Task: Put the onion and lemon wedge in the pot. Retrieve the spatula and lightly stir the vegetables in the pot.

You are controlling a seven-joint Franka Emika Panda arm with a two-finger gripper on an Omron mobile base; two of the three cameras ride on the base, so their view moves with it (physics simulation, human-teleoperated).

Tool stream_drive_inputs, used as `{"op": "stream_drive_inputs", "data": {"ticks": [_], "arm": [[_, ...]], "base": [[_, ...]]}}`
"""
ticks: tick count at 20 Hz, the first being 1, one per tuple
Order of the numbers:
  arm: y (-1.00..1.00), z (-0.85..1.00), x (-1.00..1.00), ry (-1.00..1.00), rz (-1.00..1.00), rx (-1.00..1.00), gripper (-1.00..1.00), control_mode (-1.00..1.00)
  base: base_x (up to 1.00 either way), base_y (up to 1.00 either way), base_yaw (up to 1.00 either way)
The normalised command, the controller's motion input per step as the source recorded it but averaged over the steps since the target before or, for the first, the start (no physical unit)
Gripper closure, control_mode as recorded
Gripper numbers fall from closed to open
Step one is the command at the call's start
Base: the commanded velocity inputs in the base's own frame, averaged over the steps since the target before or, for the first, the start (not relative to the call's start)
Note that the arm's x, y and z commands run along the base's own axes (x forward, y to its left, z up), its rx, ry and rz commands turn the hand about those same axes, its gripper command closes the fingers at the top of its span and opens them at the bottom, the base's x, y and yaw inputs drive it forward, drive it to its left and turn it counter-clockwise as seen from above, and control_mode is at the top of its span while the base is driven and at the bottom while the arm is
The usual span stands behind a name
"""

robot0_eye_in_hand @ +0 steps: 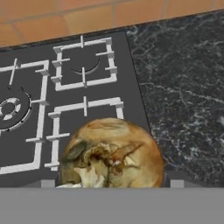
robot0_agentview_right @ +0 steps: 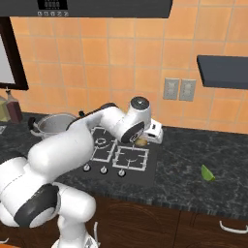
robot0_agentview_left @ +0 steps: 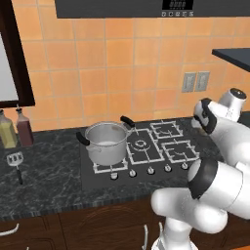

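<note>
Above the stovetop [robot0_eye_in_hand: 87, 65], the onion [robot0_eye_in_hand: 112, 153] sits between the jaws, grip unclear.

1. A black gas hob [robot0_agentview_left: 146, 146] with white pan grates lies directly under the end effector [robot0_agentview_right: 147, 137], which hangs over its right edge.
2. A row of round knobs [robot0_agentview_left: 149, 170] runs along the hob's front edge, nearer the base than the end effector.
3. The dark marbled worktop [robot0_agentview_right: 193, 150] spreads out on both sides of it.
4. Behind it rises an orange tiled wall [robot0_agentview_left: 112, 58], with two grey sockets [robot0_agentview_right: 179, 89] up and to its right.
5. A dark shelf [robot0_agentview_right: 223, 71] juts out further right, higher up.
6. A black extractor hood [robot0_agentview_right: 97, 7] sits above, to its left.
7. Two bottles, one yellowish [robot0_agentview_left: 7, 129] and one brown [robot0_agentview_left: 24, 128], stand far to its left.
8. Brown cabinet fronts [robot0_agentview_right: 160, 218] lie below the worktop.
</note>
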Motion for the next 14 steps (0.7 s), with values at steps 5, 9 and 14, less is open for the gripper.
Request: {"op": "stream_drive_inputs", "data": {"ticks": [5, 9, 14], "arm": [[1.00, 0.75, 0.01, 0.27, 0.00, 0.03, 1.00, -1.00], [1.00, 0.35, 0.23, 0.15, 0.01, 0.05, 1.00, -1.00], [1.00, 0.08, 0.47, 0.02, 0.03, 0.04, 1.00, -1.00]], "base": [[0.00, 0.00, 0.00], [0.00, 0.00, 0.00], [0.00, 0.00, 0.00]]}}
